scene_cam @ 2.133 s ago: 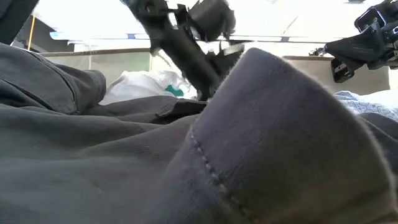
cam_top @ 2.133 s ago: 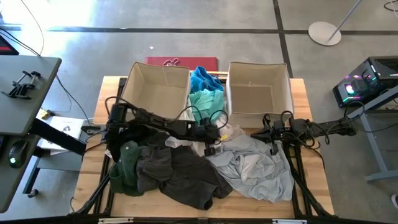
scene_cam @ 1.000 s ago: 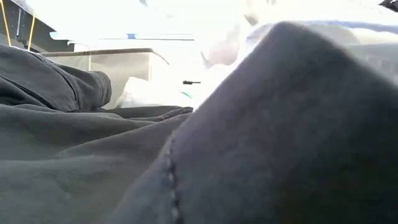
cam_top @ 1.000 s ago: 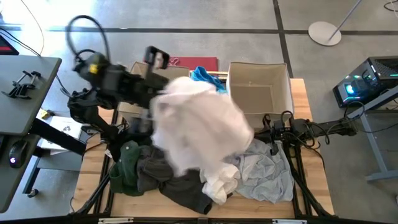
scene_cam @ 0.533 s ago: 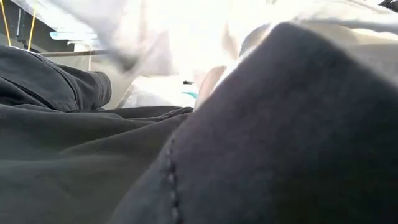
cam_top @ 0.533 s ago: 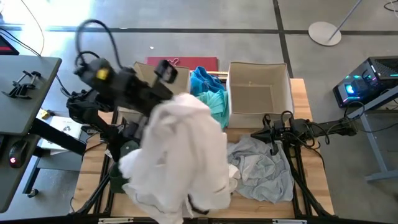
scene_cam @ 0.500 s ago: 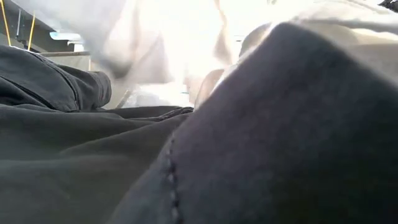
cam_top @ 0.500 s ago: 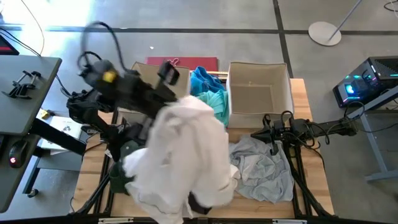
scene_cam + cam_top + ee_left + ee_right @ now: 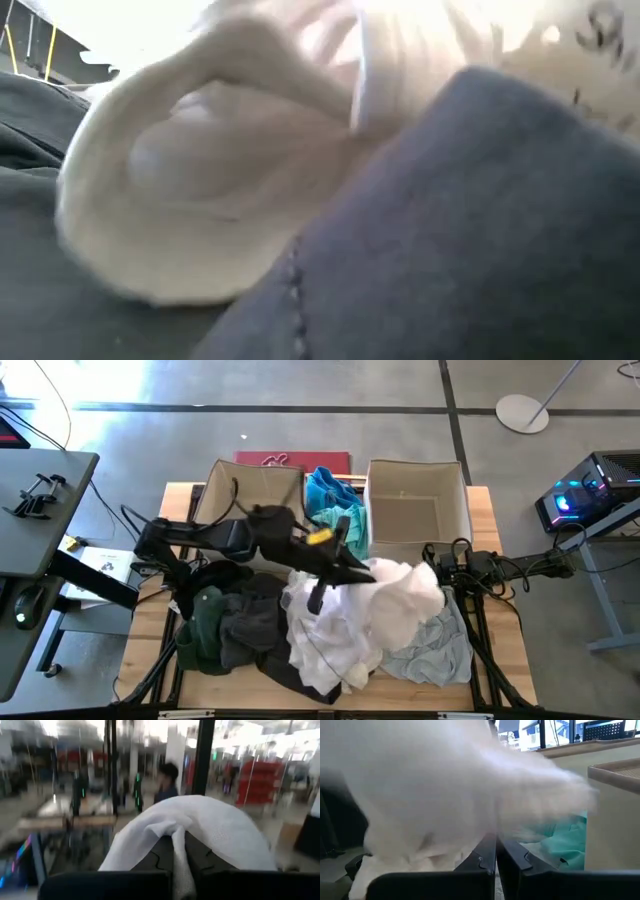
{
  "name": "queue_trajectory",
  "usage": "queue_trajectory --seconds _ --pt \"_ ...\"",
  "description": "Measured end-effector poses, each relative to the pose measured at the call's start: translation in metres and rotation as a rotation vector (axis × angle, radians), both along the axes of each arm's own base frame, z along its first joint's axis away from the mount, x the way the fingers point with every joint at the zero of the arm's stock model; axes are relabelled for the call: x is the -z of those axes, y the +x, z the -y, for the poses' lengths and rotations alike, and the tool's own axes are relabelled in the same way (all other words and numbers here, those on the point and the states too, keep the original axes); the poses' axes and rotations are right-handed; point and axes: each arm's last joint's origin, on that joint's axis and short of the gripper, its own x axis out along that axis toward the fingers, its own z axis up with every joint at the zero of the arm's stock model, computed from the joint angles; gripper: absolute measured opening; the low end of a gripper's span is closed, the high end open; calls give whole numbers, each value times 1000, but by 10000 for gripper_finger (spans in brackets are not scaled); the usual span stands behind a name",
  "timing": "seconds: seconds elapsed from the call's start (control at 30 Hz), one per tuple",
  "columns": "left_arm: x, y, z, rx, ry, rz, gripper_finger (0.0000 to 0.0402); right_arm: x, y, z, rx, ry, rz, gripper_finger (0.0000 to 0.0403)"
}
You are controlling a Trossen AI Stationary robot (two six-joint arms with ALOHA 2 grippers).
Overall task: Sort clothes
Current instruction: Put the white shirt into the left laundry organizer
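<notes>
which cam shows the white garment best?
High view: the whole white garment hangs over the pile, held up by the left gripper. Low view shows only a close fold; left wrist a pinched bit; right wrist a blur.

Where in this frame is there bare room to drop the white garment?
Both beige bins are bare inside: the left bin behind the left gripper, the right bin past the right gripper. The table's front is crowded: white garment hanging over it, dark clothes, pale grey garment. Teal and blue clothes fill the gap between bins.

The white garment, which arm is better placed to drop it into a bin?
Left. The left tool is shut on the white garment; the right tool sits behind the pile, gripping nothing.
</notes>
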Motion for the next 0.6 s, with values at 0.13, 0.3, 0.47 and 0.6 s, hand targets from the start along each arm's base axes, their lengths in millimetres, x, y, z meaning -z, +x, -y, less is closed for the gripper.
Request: queue_trajectory --seconds 0.13,0.3,0.47,0.6 --pt "32 1 -4 -86 36 -267 0 0 0 0 0 0 0 0" --pt "102 -2 6 -135 -32 -634 0 0 0 0 0 0 0 0" --pt "178 -21 23 -177 -105 -937 1 0 0 0 0 0 -1 0" --pt "225 -39 31 -127 -180 -1165 1 0 0 0 0 0 0 0"
